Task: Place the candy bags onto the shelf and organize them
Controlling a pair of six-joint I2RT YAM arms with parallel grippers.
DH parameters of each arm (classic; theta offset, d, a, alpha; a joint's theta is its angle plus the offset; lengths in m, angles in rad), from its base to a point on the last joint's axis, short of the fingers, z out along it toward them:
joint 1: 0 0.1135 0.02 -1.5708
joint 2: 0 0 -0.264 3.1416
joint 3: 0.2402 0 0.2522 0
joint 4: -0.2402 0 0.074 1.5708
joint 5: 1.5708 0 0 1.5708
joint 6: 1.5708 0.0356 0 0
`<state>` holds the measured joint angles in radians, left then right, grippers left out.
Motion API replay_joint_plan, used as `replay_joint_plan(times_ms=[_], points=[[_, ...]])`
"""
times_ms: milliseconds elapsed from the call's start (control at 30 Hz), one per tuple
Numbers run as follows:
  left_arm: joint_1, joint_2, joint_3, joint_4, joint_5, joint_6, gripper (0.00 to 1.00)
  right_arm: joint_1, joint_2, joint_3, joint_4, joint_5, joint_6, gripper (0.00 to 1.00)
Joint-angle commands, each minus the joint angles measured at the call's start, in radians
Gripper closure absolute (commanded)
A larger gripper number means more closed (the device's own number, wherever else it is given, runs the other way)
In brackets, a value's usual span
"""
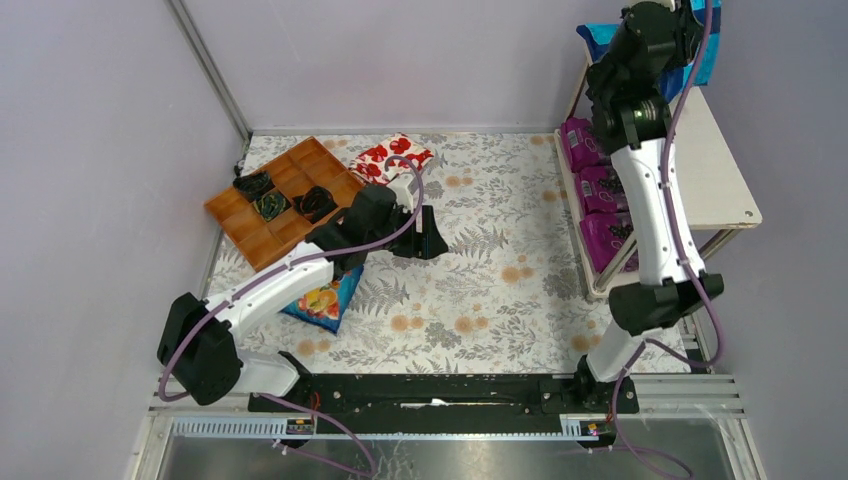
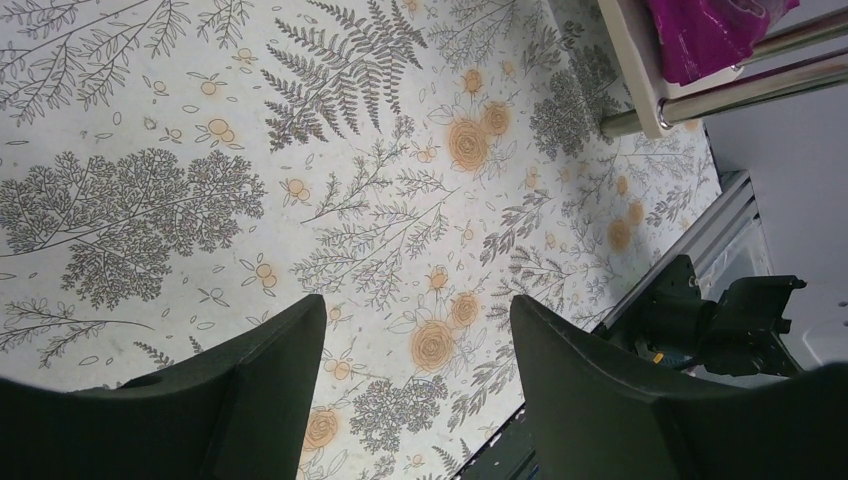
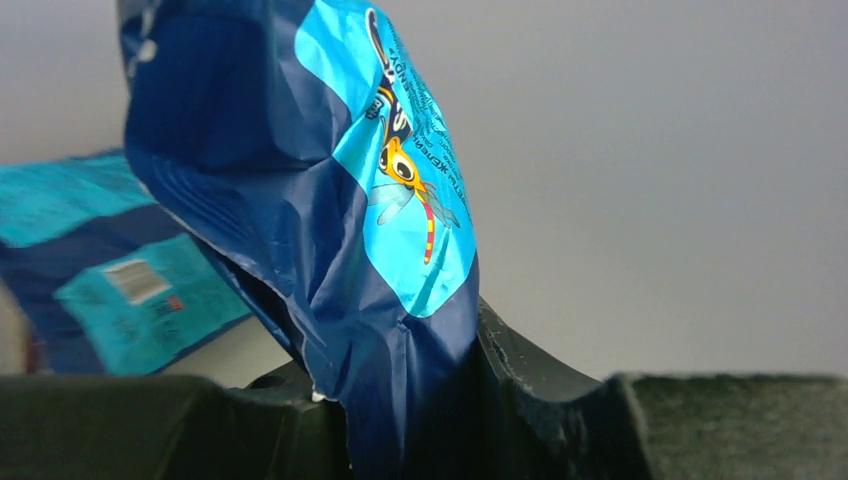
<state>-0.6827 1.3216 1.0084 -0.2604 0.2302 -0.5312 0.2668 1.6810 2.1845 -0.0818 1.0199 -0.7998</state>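
Note:
My right gripper (image 1: 688,22) is shut on a blue candy bag (image 1: 703,62) and holds it above the far end of the shelf's top board (image 1: 715,175). In the right wrist view the bag (image 3: 330,200) hangs pinched between the jaws of the gripper (image 3: 400,400), and a second blue bag (image 3: 100,250) lies beyond it. Three purple bags (image 1: 600,190) lie in a row on the lower board. Another blue bag (image 1: 325,300) lies on the table under my left arm. My left gripper (image 1: 420,235) is open and empty over the table middle; its fingers (image 2: 260,400) frame bare cloth.
A brown compartment tray (image 1: 280,200) with small dark wrapped pieces sits at the back left. A red-and-white flower packet (image 1: 393,158) lies beside it. The left wrist view shows a shelf leg (image 2: 720,95) and a purple bag (image 2: 710,30).

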Motion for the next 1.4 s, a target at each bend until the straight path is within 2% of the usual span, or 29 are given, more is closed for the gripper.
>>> replay_joint_plan(times_ms=[0,333,600,1000,1367], points=[[-0.001,0.025,0.057,0.051,0.026,0.009,0.28,-0.106,0.024,0.098,0.123,0.043,-0.05,1.0],[-0.001,0.034,0.032,0.07,0.034,-0.004,0.27,-0.203,0.094,0.073,0.016,-0.003,0.07,1.0],[-0.001,0.029,0.029,0.068,0.028,0.003,0.27,-0.205,0.153,0.078,-0.04,-0.009,0.081,1.0],[-0.001,0.015,0.02,0.062,0.018,0.012,0.27,-0.201,0.151,0.071,-0.208,-0.019,0.222,1.0],[-0.001,0.005,0.015,0.067,0.018,0.012,0.27,-0.177,0.185,0.081,-0.241,-0.043,0.267,1.0]])
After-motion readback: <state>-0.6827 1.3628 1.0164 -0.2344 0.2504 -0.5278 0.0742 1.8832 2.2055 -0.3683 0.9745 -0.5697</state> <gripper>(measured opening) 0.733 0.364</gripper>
